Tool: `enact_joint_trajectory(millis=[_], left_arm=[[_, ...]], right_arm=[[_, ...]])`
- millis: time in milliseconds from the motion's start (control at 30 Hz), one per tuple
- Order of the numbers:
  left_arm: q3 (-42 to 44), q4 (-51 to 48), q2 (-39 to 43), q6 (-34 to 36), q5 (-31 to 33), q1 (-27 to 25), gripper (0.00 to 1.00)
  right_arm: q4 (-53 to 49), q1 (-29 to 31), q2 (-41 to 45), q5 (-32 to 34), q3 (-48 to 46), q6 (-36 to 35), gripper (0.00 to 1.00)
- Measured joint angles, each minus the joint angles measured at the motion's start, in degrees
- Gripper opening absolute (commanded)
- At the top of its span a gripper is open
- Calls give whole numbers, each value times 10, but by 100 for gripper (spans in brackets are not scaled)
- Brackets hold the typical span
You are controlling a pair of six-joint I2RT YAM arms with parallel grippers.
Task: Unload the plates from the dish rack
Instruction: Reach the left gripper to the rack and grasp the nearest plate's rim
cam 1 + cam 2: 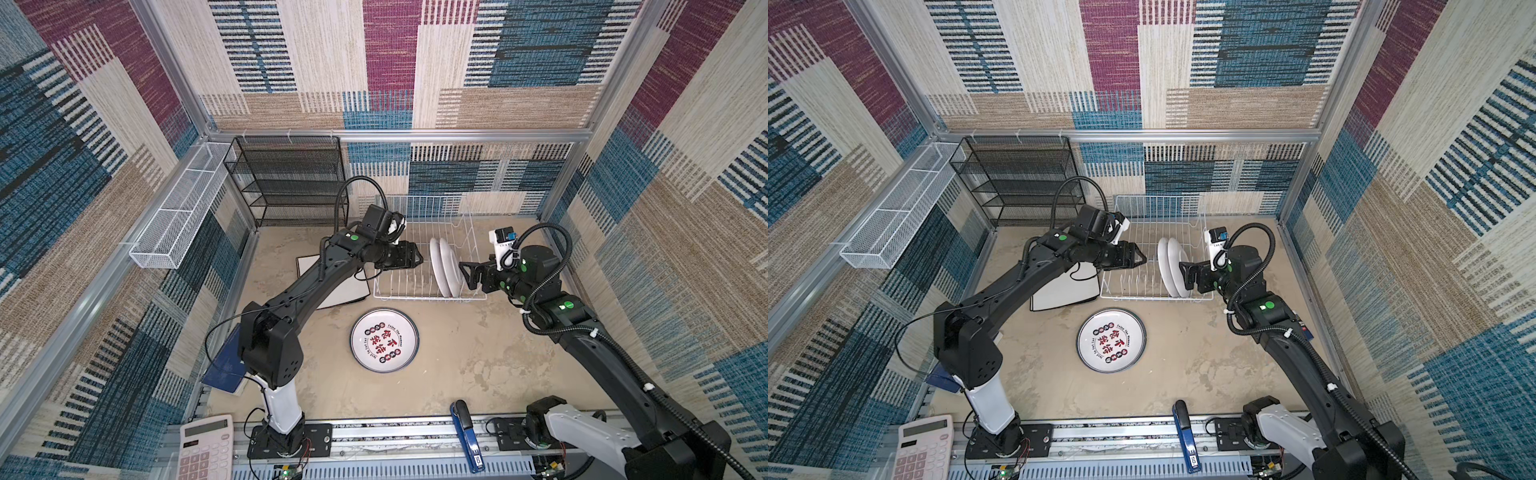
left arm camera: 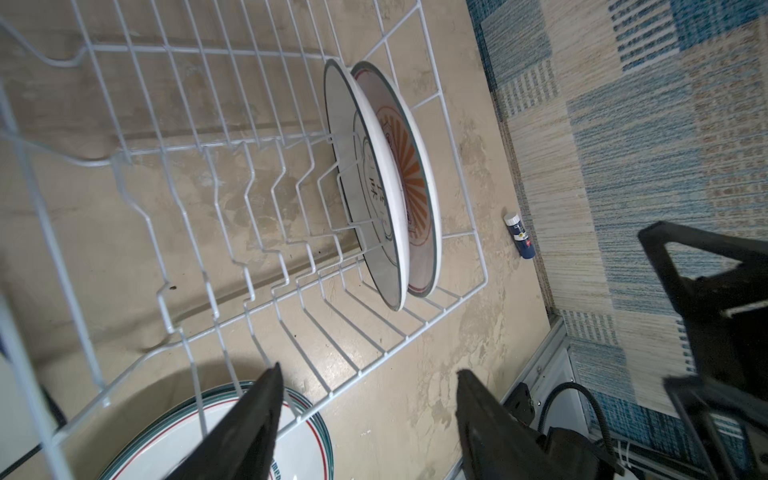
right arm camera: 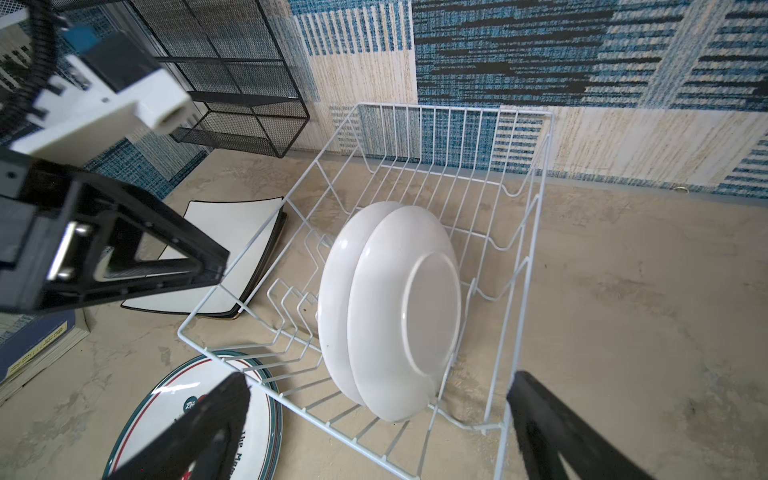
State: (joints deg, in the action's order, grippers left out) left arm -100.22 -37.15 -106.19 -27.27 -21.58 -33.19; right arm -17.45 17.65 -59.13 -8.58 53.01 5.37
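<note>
Two round white plates [image 1: 444,266] [image 1: 1173,268] stand upright side by side at the right end of the white wire dish rack [image 1: 407,297]. In the left wrist view their faces show, a sunburst plate [image 2: 411,174] behind one with dark characters [image 2: 374,199]. My left gripper [image 1: 419,262] [image 2: 368,370] is open and empty over the rack's left part. My right gripper [image 1: 466,276] [image 3: 378,375] is open just right of the plates' plain backs [image 3: 399,299]. A round plate with red-black characters [image 1: 384,340] lies flat in front of the rack. Square plates [image 1: 1065,291] lie stacked left of it.
A black mesh shelf [image 1: 286,183] stands at the back left, with a long white mesh basket [image 1: 183,212] on the left wall. A blue book [image 1: 226,365], calculator [image 1: 205,446] and blue stapler [image 1: 465,432] sit near the front. A small blue bottle [image 2: 519,235] lies beyond the rack.
</note>
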Motion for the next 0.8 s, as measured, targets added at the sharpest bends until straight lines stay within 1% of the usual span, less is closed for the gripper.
enact_joint_trajectory(millis=[267,433,600,700,800], left_arm=[[-76,7,-101,-28,-2,-24,59],[-106,9,-139,-41,2,-24,53],[-126,13,-160,-56,0,-26,46],[-123,27,-165,-70,-6,-28,40],[-89,68,-160,-97,-18,-30,36]], right_arm=[[1,-12,11,-4,-9,1,99],[6,-16,15,-2,-14,-1,99],[9,-17,25,3,-14,-3,99],[9,-19,28,10,-14,-5,99],[9,-20,32,13,-14,-5,99]])
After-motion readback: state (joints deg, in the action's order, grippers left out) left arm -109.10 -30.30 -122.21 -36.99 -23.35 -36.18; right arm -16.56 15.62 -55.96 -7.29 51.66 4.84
